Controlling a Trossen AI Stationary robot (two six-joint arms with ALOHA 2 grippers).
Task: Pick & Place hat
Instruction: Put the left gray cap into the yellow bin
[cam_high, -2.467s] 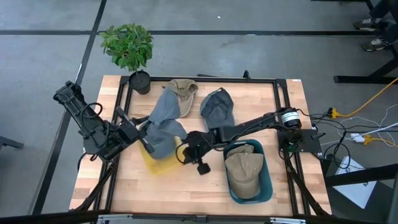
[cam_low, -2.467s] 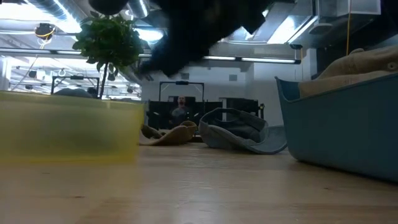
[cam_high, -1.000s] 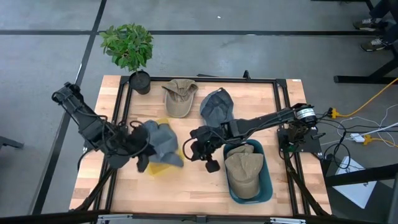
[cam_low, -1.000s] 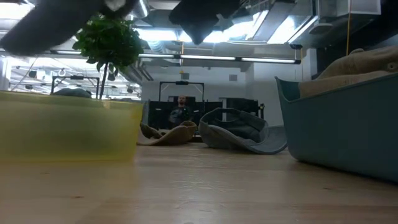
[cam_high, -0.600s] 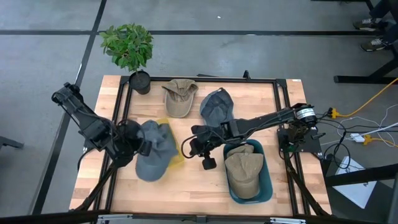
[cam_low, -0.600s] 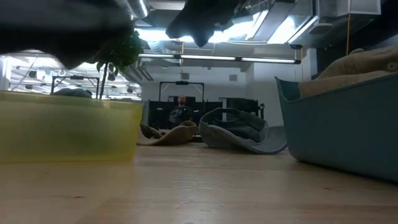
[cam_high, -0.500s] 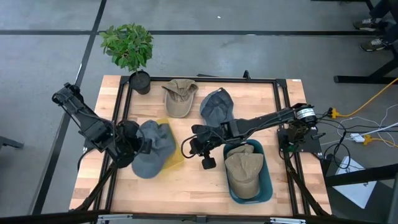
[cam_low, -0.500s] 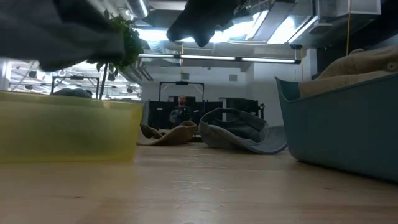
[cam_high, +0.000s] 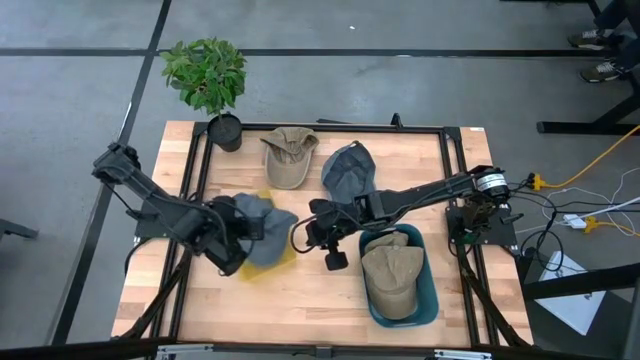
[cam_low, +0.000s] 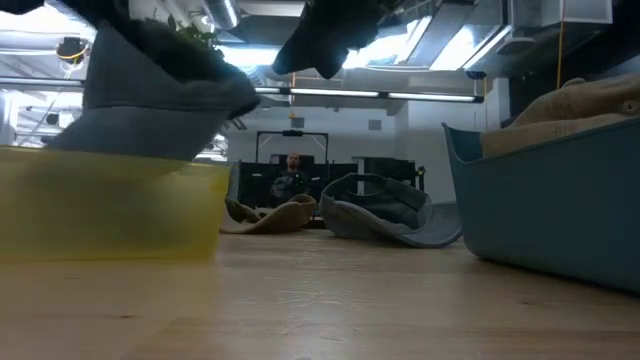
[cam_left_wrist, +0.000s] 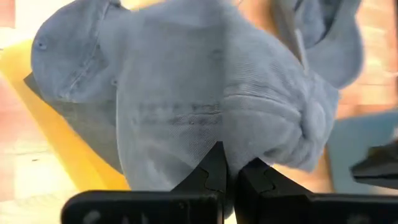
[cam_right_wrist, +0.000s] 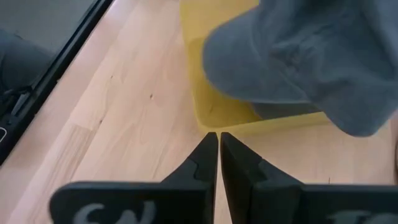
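**Lowering the grey hat squarely into the yellow bin**

The left gripper (cam_high: 232, 243) holds the grey hat (cam_high: 262, 226) with its jaws pinched tight on the fabric, as the left wrist view shows. The hat hangs over the yellow bin (cam_high: 268, 262); in the low view its crown sits just at or above the bin's near wall, and I cannot tell whether it touches the bin's floor yet.

To do this step well, I judge the hat should be centred over the bin before the jaws part. Seen from above, the cloth covers most of the bin, with only a strip of yellow showing at the near edge, so the brim may drape over a wall if let go too soon. A short descent, until the fabric slackens inside the walls, should let the hat settle rather than flop out. The bin looks light, so a sideways drag on the cloth could shift it across the tabletop (cam_high: 300, 300).

The right gripper (cam_high: 318, 243) waits just beside the bin with its jaws nearly closed on nothing; it should keep clear of the left arm's path.

A tan hat (cam_high: 286, 155) and another grey hat (cam_high: 349, 172) lie farther back on the tabletop, and the blue bin (cam_high: 428, 292) already holds a tan cap (cam_high: 392, 275).
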